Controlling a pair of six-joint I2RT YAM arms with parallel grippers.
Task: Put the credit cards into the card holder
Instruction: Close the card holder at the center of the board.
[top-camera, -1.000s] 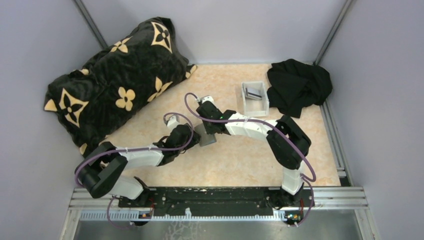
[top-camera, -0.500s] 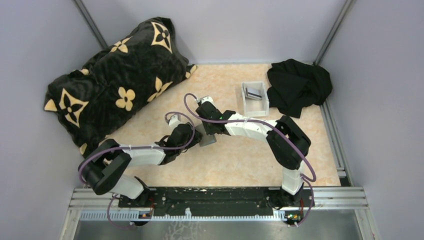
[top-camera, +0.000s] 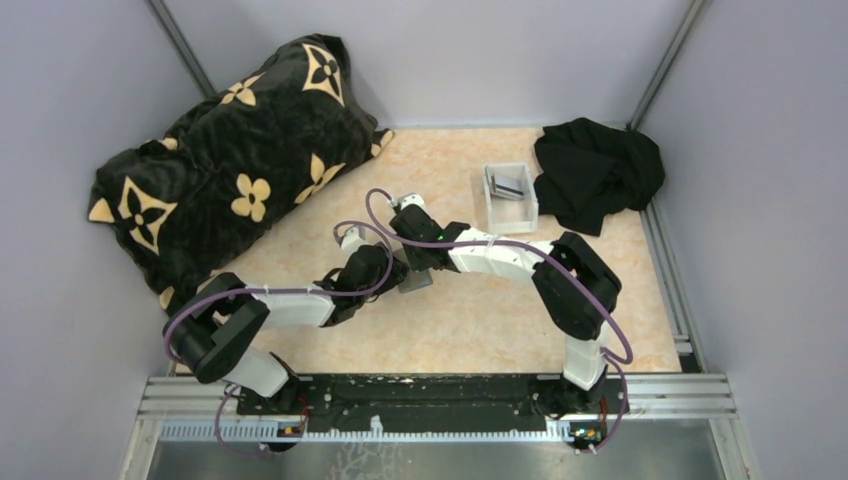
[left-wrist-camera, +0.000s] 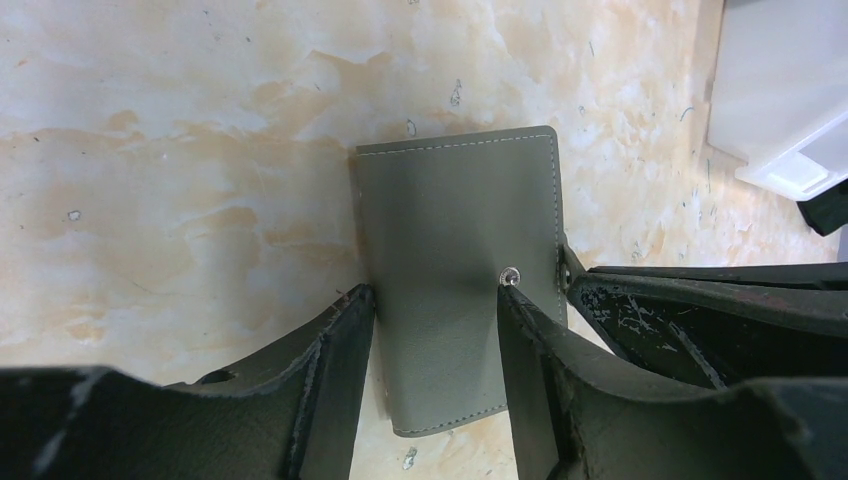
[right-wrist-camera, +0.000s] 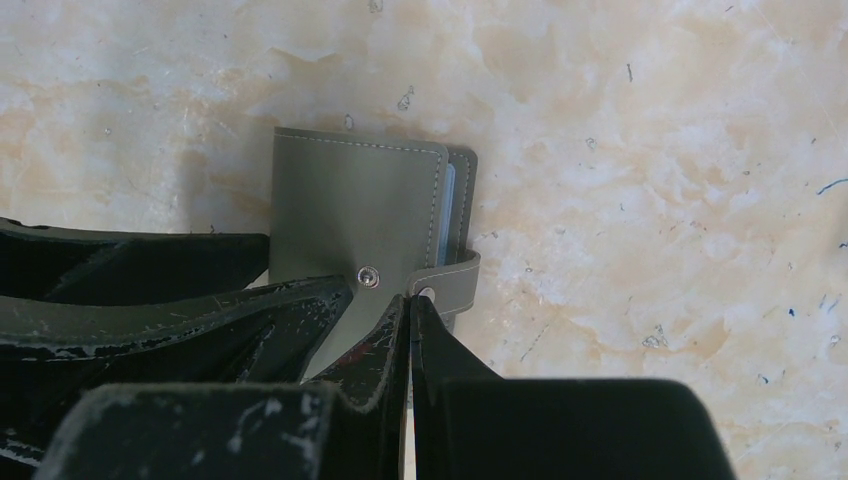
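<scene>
The card holder (left-wrist-camera: 460, 250), a closed grey wallet, lies flat on the table and also shows in the top view (top-camera: 416, 283). Its strap (right-wrist-camera: 452, 276) is unsnapped, and the stud (right-wrist-camera: 368, 275) on the cover is bare. My left gripper (left-wrist-camera: 433, 292) is open and straddles the holder: one finger is at its left edge, the other rests on the cover by the stud. My right gripper (right-wrist-camera: 411, 300) is shut on the end of the strap. The credit cards (top-camera: 512, 186) lie in the white tray (top-camera: 497, 212) at the back right.
A black and tan patterned cushion (top-camera: 230, 160) fills the back left. A black cloth (top-camera: 597, 170) lies at the back right beside the tray. The tray's corner shows in the left wrist view (left-wrist-camera: 780, 100). Grey walls close the table on three sides.
My left arm has edged slightly forward and to the right, its gripper still at the card holder. My right arm has barely moved.
</scene>
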